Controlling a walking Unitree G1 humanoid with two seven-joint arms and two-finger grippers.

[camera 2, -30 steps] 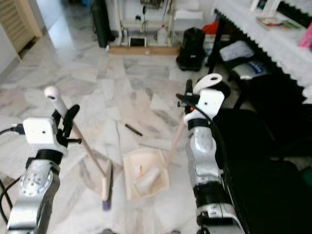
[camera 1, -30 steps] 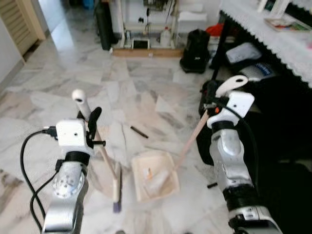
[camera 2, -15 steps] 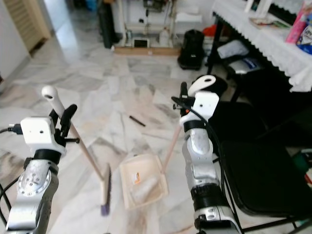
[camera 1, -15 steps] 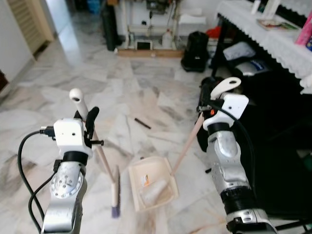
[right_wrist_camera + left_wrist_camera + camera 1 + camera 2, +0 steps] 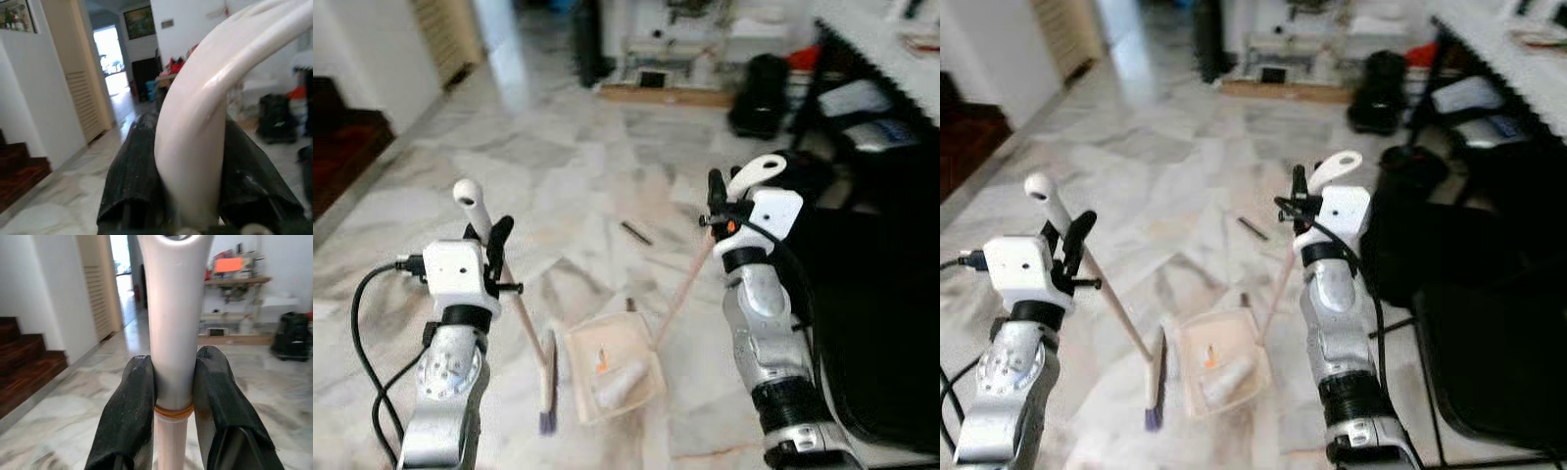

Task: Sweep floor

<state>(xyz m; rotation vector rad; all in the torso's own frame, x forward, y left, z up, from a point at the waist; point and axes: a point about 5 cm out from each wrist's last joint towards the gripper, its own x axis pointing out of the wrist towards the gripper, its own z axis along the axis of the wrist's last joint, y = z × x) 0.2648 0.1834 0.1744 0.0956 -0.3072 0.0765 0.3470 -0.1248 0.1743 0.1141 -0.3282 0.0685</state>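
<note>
Marble floor: left hand gripping broom handle; right hand clamping dustpan handle; debris lying in pan.

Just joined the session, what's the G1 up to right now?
It is sweeping a marble floor. The left gripper is shut on the white handle of a broom with a pale wooden stick, whose head rests on the floor beside a cream plastic dustpan. The right gripper is shut on the dustpan's long white handle. The pan already holds a bit of litter. A small dark stick-like object lies on the floor beyond it.
</note>
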